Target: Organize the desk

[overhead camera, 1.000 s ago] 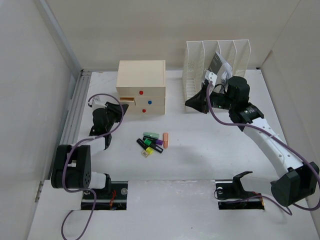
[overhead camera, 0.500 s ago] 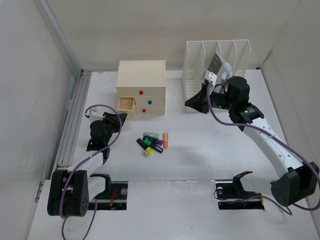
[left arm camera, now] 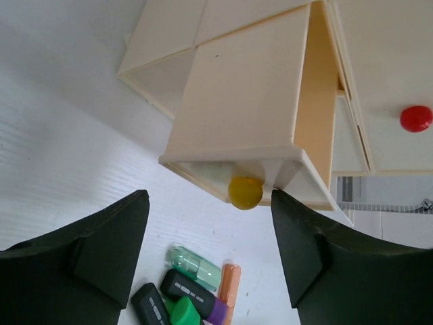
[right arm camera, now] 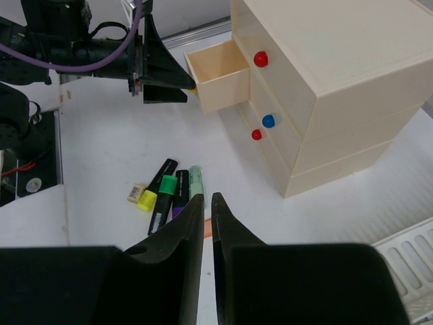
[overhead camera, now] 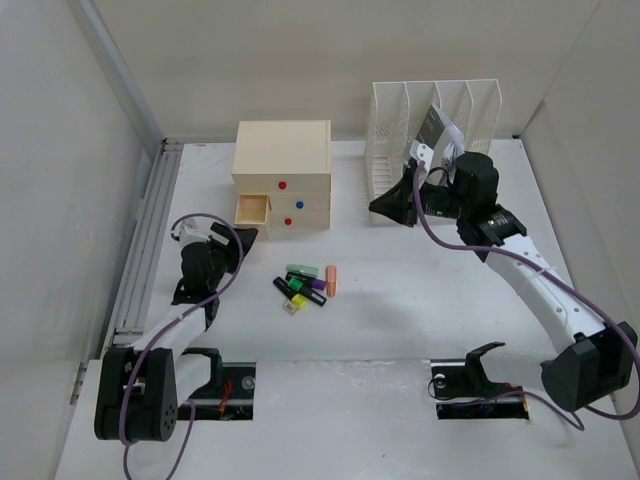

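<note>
The white desk (overhead camera: 420,300) carries a beige drawer box (overhead camera: 282,175) whose left drawer (overhead camera: 252,209) stands pulled out. My left gripper (overhead camera: 238,238) sits just in front of that drawer. In the left wrist view the left gripper (left arm camera: 210,198) is open, and the drawer's yellow knob (left arm camera: 245,192) lies just beyond its fingertips, untouched. Several highlighters (overhead camera: 305,287) lie in a loose heap on the desk in front of the box. My right gripper (overhead camera: 385,207) hovers beside the white file rack (overhead camera: 430,125); in its own view the right gripper (right arm camera: 208,200) is shut and empty.
An aluminium rail (overhead camera: 150,230) runs along the desk's left side. Two cutouts (overhead camera: 215,390) (overhead camera: 480,395) hold the arm bases at the near edge. The box's other drawers, with red (right arm camera: 260,59) and blue (right arm camera: 268,121) knobs, are closed. Papers stand in the rack.
The left gripper pulled the drawer out by its yellow knob, then opened and let the knob go. The right arm has not moved.
</note>
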You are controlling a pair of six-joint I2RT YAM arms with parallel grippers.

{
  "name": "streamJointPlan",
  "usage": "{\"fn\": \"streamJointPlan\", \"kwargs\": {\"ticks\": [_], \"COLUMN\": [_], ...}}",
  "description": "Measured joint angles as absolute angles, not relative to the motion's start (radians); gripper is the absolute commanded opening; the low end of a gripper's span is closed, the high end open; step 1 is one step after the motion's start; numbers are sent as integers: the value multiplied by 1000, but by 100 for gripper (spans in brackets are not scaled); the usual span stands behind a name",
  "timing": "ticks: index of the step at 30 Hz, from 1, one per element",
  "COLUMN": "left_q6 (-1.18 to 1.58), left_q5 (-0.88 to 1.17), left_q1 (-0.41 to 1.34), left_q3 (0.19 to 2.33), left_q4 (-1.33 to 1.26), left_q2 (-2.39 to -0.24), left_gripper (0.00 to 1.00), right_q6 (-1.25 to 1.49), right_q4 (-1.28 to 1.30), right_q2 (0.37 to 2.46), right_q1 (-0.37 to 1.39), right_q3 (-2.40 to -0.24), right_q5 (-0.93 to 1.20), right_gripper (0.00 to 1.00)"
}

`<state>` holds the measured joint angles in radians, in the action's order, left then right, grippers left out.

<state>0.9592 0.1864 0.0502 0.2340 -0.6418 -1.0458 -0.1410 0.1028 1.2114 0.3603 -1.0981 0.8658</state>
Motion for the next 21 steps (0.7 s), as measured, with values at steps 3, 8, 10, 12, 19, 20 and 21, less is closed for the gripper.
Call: {"fn": "streamJointPlan", "kwargs": {"ticks": [3, 8, 10, 12, 19, 20, 21], "left_q6": [959, 959, 958, 957, 898, 871, 842], "left_q5": [191, 186, 185, 183, 180, 177, 171], "left_q1": [50, 70, 86, 97, 104, 107, 110], "left_q3": [236, 237, 237, 238, 388, 439, 490], "left_q4": [-614, -489, -416, -339, 5, 49, 86], "left_q2": [-1044, -907, -789, -661, -373, -374, -381], "left_gripper": [72, 74, 75, 75, 61, 58, 53], "right_q6": [-138, -138, -142, -154, -403, -459, -512], "right_q4": [103, 103, 102, 102, 254, 280, 299], "right_q2": [1213, 1214, 1217, 1224, 1308, 1334, 1361], "right_q1": [360, 360, 360, 367, 533, 583, 635], "right_q3": [-1098, -1098, -1098, -1097, -1141, -1154, -1164], "right_q5": [866, 873, 876, 879, 844, 826, 804], "right_gripper": [15, 15, 21, 26, 48, 48, 48]}}
